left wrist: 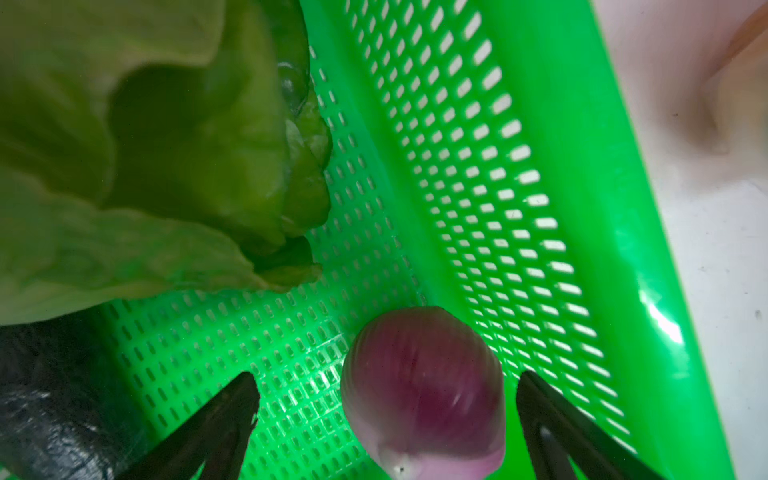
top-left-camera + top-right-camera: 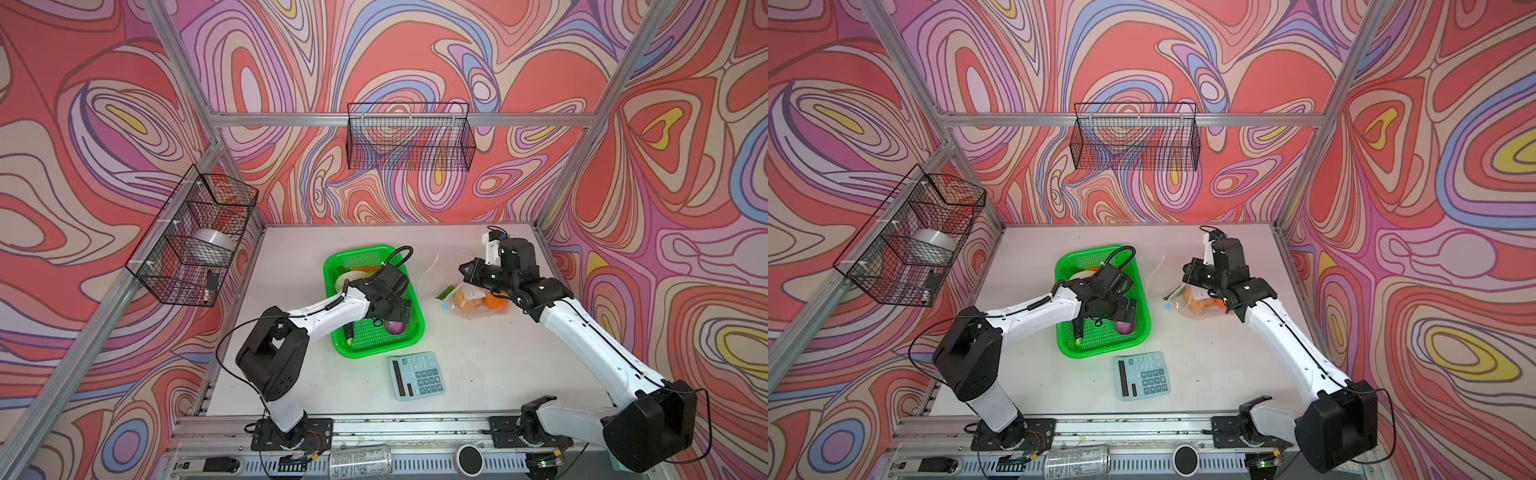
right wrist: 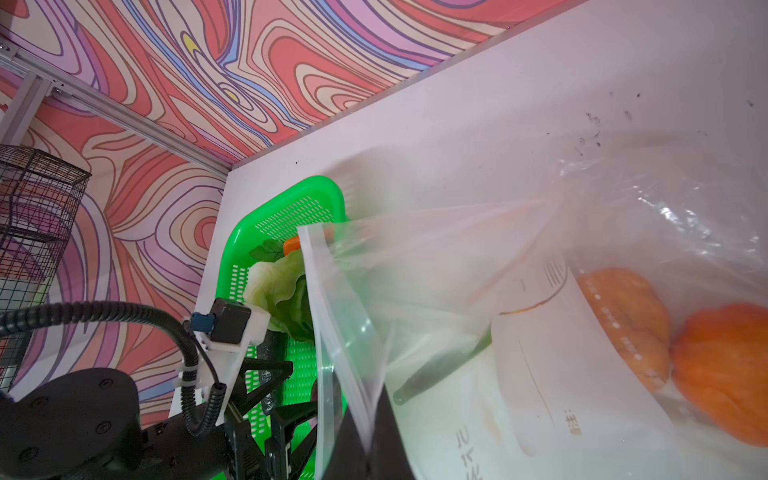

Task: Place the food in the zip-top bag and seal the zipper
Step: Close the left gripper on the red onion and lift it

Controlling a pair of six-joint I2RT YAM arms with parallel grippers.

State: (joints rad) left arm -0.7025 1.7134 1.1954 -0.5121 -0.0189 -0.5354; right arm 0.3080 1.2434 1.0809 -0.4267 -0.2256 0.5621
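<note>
Front rail: a can [image 2: 360,461] lying on its side. Just behind it on the table, a calculator [image 2: 417,376]. Next back, the green basket [image 2: 376,334]. The left gripper [image 1: 386,374] is down inside it, jaws spread wide, one finger on each side of the onion [image 1: 419,386] with a gap showing on both sides, gripping nothing. In both top views the onion sits at the basket's near right corner. Eggplant [image 2: 348,332] lies along the near left side; cabbage [image 1: 145,166] and carrot [image 3: 291,245] lie toward the far end. Right of the basket and apart from it, the bag [image 2: 469,303] rests on the table, with pumpkin [image 3: 723,370] and a potato [image 3: 623,324] inside and a green pepper [image 2: 446,292] at the mouth end. Zipper [image 3: 316,316] unsealed, mouth gaping toward the basket; blue slider [image 2: 444,306] at its near end. Right gripper [image 2: 466,274] closed, pinching the bag's upper edge and holding it raised. Far wall: back rack [image 2: 409,137]. Left wall: side rack [image 2: 909,249] with a white bowl [image 2: 214,245].
</note>
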